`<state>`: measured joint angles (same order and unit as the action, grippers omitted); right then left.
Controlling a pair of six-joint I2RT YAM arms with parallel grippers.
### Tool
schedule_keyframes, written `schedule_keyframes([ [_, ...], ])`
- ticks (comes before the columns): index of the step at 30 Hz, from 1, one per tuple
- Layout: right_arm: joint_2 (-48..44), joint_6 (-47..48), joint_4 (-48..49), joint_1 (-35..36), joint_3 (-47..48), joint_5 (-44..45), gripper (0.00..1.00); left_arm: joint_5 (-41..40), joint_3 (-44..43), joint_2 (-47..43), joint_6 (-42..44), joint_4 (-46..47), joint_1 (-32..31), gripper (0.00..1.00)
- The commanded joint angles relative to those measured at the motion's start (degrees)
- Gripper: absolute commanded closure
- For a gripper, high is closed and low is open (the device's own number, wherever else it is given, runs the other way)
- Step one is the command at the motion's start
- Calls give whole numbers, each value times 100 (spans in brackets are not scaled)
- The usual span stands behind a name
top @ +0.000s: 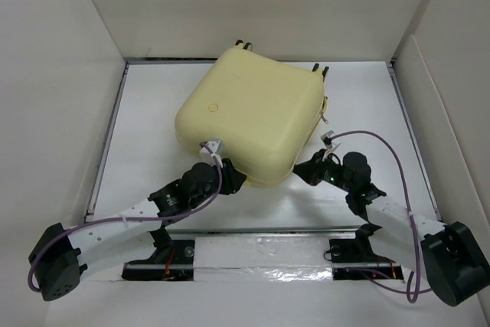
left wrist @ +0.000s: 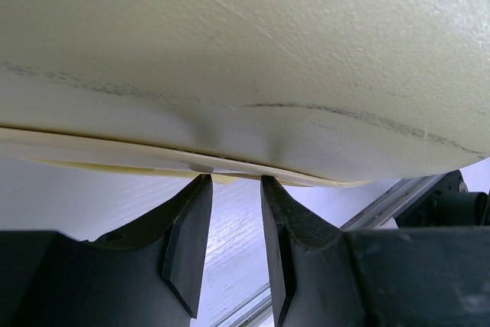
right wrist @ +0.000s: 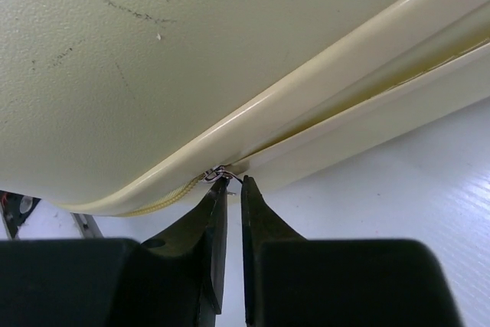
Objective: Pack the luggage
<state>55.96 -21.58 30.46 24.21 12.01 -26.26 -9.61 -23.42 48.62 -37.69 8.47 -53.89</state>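
The luggage (top: 249,116) is a pale yellow hard-shell suitcase lying flat and shut in the middle of the white table, its small black wheels (top: 243,44) at the far side. My left gripper (top: 232,178) is at its near edge. In the left wrist view the gripper (left wrist: 232,180) is open, its tips touching the shell's seam (left wrist: 115,151), with nothing between them. My right gripper (top: 303,172) is at the near right corner. In the right wrist view the gripper (right wrist: 232,181) is shut on the metal zipper pull (right wrist: 220,173) at the seam of the luggage (right wrist: 153,59).
White walls (top: 53,74) close in the table on the left, back and right. A metal rail (top: 260,231) runs along the near edge between the arm bases. A small metal tag (top: 325,119) hangs at the suitcase's right side.
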Motion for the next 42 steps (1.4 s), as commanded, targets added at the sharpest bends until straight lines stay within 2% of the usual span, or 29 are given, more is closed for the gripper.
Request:
schedule_keyframes([
  [1, 125, 190, 689, 189, 320, -230, 92, 213, -295, 7, 87, 594, 10, 71],
  [4, -15, 172, 778, 400, 215, -81, 100, 231, -286, -28, 95, 595, 10, 72],
  [6, -304, 137, 594, 540, 153, 155, 97, 205, -251, -54, 78, 533, 10, 72],
  [7, -401, 119, 506, 680, 118, 261, 92, 196, -233, -72, 69, 533, 10, 72],
  [8, -576, 76, 401, 751, 48, 358, 71, 213, -216, -107, 78, 533, 10, 72],
  [10, -709, -38, 399, 892, -67, 578, 53, 196, -146, -142, 87, 559, 10, 72],
  [18, -894, -39, 1119, 841, -612, 1078, 56, 328, -110, -344, 139, 489, 10, 73],
  [25, -447, 224, 1788, 840, -481, 1044, 59, 345, -66, -441, 183, 471, 10, 74],
  [29, -113, 383, 1657, 840, -218, 1053, 61, 319, -22, -468, 148, 515, 10, 74],
  [36, -191, 164, 1516, 989, -383, 2019, 67, 310, -22, -424, 139, 498, 10, 74],
  [42, -622, 14, 936, 1279, -366, 2880, 59, 293, 30, -371, 122, 550, 10, 75],
])
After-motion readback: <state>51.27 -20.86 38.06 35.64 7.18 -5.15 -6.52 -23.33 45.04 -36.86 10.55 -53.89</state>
